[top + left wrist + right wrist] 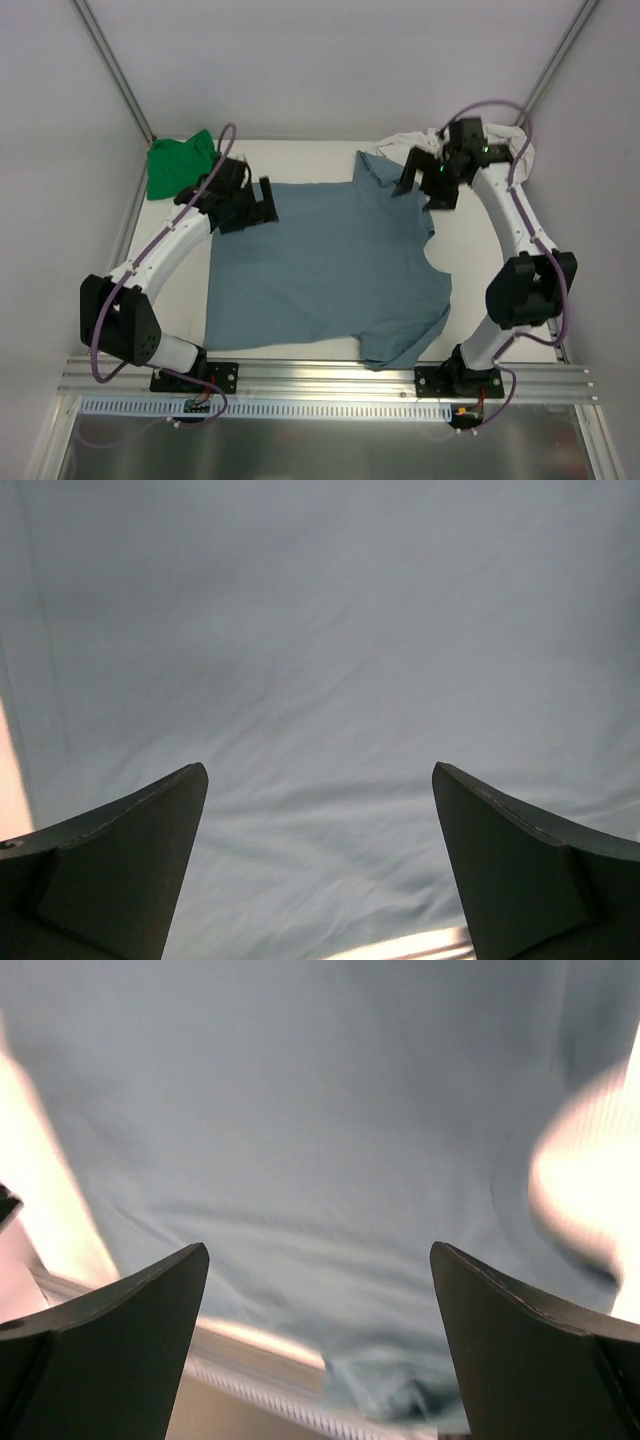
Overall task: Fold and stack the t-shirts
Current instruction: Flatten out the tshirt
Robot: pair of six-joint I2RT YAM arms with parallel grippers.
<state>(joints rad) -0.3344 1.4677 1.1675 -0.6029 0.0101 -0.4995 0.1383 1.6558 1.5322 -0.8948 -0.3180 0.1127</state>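
The slate-blue t-shirt (330, 265) lies spread flat across the middle of the table; it fills the left wrist view (330, 660) and the right wrist view (300, 1110). The green t-shirt (178, 162) is bunched at the far left corner. The cream t-shirt (415, 143) is bunched at the far right, partly hidden by the right arm. My left gripper (262, 203) is open and empty over the blue shirt's far left corner. My right gripper (420, 177) is open and empty over the blue shirt's far right sleeve.
White walls with metal corner posts (110, 65) close in the table. An aluminium rail (330, 380) runs along the near edge, where both arm bases are bolted. The blue shirt's near sleeve (400, 345) laps onto that rail.
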